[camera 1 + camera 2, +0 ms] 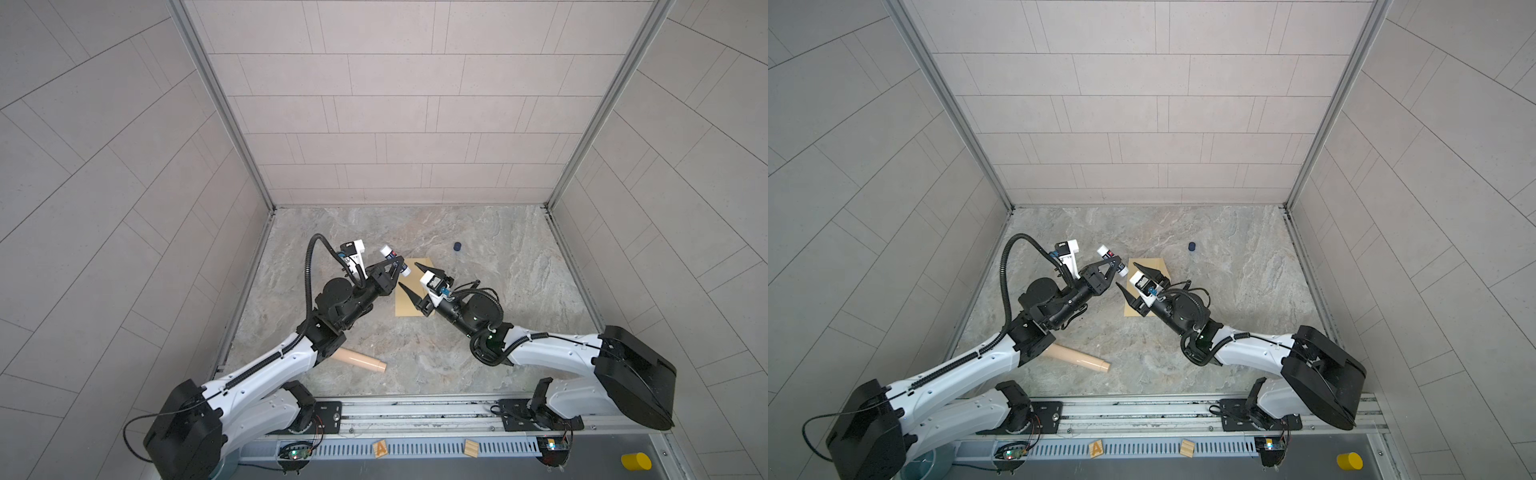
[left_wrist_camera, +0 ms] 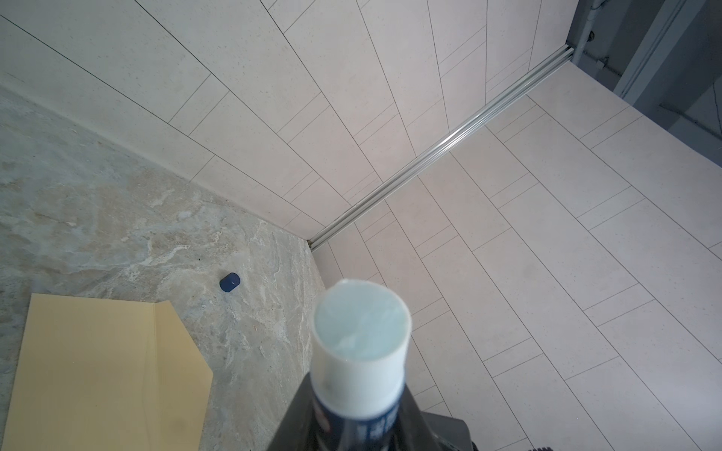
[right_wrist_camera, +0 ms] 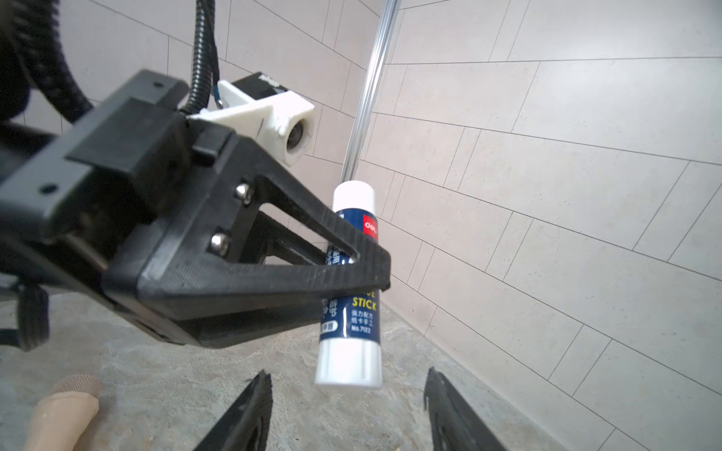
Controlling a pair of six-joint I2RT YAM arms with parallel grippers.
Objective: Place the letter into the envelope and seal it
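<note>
The envelope [image 2: 105, 371] lies flat mid-table [image 1: 498, 291], plain manila tan, its angled flap opened out at the far end, near a small blue cap [image 2: 229, 282]. The left gripper [image 3: 361, 273] is clamped on an uncapped glue stick [image 3: 349, 312] just beside that end. The right gripper [image 1: 407, 273] hovers over the envelope, jaws spread, gripping nothing.

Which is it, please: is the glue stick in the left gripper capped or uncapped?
Uncapped: the glue stick shows its bare pale glue face, and a small dark blue cap lies apart.
</note>
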